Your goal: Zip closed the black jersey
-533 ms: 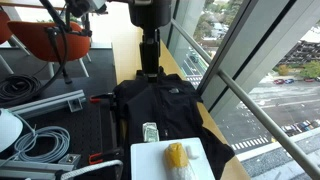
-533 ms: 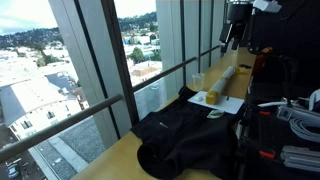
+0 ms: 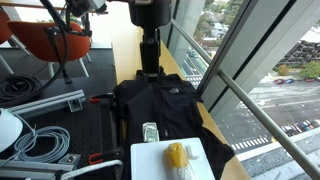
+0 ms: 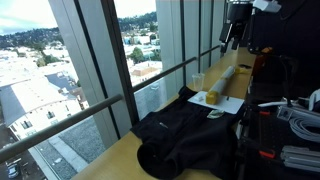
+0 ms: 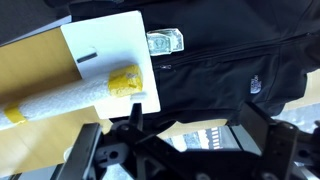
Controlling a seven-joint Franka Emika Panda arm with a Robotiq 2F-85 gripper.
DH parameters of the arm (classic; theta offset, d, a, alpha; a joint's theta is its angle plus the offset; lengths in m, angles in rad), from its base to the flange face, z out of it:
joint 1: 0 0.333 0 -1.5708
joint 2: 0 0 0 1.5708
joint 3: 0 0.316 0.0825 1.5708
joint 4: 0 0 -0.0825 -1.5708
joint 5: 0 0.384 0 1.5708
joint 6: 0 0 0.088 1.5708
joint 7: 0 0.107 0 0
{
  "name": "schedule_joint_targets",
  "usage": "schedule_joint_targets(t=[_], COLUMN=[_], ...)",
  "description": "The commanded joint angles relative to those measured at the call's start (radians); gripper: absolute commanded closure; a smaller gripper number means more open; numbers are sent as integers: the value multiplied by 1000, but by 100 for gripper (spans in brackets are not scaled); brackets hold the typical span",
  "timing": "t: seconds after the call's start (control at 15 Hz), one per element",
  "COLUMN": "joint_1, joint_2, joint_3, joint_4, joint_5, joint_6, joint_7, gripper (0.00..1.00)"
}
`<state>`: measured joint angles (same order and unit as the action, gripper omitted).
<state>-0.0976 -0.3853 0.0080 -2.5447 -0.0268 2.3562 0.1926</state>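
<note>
The black jersey (image 3: 160, 104) lies spread on the wooden table, its small white chest logo (image 5: 257, 86) facing up. It shows in both exterior views (image 4: 185, 140) and fills the upper right of the wrist view (image 5: 225, 55). My gripper (image 3: 150, 68) hangs above the far end of the jersey, well clear of the fabric (image 4: 232, 40). In the wrist view the gripper (image 5: 197, 130) is open and empty, its two fingers (image 5: 262, 124) spread wide. I can make out the zipper.
A white board (image 3: 172, 160) with a yellow object (image 5: 126, 82) lies beside the jersey, next to a pale foam roll (image 5: 55, 103). A folded dollar bill (image 5: 165, 42) rests on the jersey's edge. A window railing (image 3: 240, 95) runs along the table; cables (image 3: 40, 140) lie on the other side.
</note>
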Motion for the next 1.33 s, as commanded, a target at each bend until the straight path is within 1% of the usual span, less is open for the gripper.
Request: schedule_joint_targets(t=[0.0,0.73,1.0,1.27], joint_1=[3,3,1,24], joint_2=[0,0,18,65], joint_3=[-4,-4,-1,-21], joint_4=[2,2,-7,-8], joint_5=[-2,-2,1,39], joint_6=[-3,-3,44,107], joint_7=[1,1,19,-38], gripper=[0,0,0,0])
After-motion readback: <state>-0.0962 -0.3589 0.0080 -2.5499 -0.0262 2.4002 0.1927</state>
